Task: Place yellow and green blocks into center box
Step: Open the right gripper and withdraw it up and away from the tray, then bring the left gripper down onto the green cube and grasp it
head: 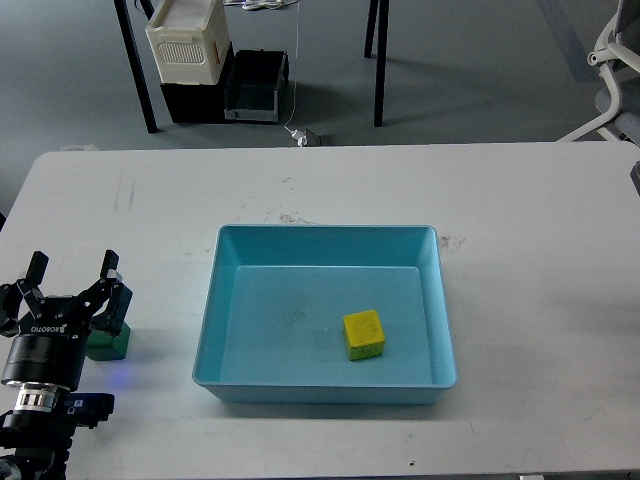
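Observation:
A yellow block (364,334) lies inside the light blue box (326,240) at the middle of the white table, toward its front right. A green block (106,342) sits on the table at the front left. My left gripper (72,276) is open, its fingers spread just above and behind the green block, partly covering it. My right gripper is out of view.
The white table (520,220) spans the view. Beyond its far edge, on the floor, stand a white crate (187,40) on black bins and black table legs (379,60). A white chair (612,60) shows at the top right corner.

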